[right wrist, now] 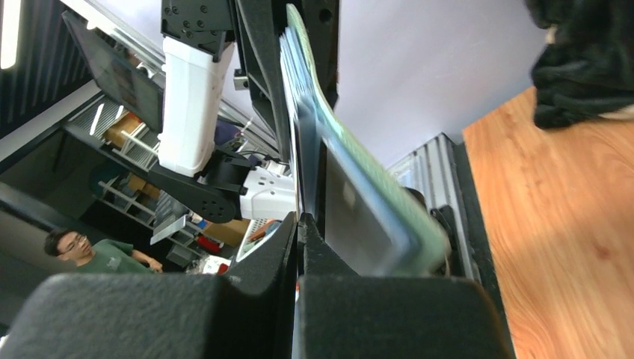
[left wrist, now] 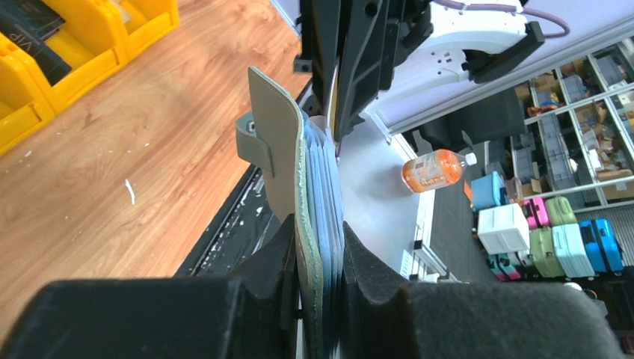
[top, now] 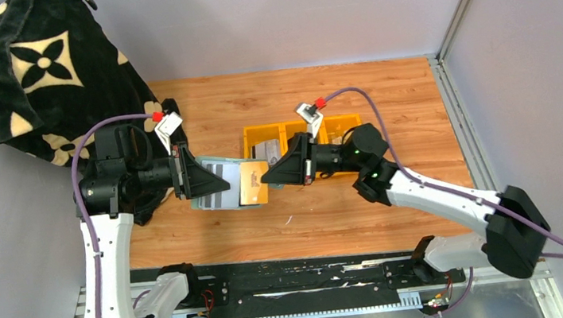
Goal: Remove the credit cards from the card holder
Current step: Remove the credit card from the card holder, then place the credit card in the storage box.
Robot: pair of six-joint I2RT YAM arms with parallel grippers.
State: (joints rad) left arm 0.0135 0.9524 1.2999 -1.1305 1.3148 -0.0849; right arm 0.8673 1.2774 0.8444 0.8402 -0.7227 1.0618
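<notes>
The sage green card holder (top: 214, 189) hangs above the table between the two arms, with my left gripper (top: 224, 187) shut on its left end. In the left wrist view the holder (left wrist: 277, 149) stands edge-on between the fingers (left wrist: 273, 258), its bluish clear sleeves showing. An orange-tan credit card (top: 252, 185) sticks out of the holder's right end. My right gripper (top: 266, 178) is shut on that card's right edge. In the right wrist view the jaws of the right gripper (right wrist: 300, 224) are pressed together on a thin edge, with the holder (right wrist: 359, 164) just beyond them.
A row of yellow bins (top: 338, 124) stands behind the right gripper, with a grey item in one. In the left wrist view a yellow bin (left wrist: 75, 67) holds a dark item. A black patterned blanket (top: 44, 66) is piled at the back left.
</notes>
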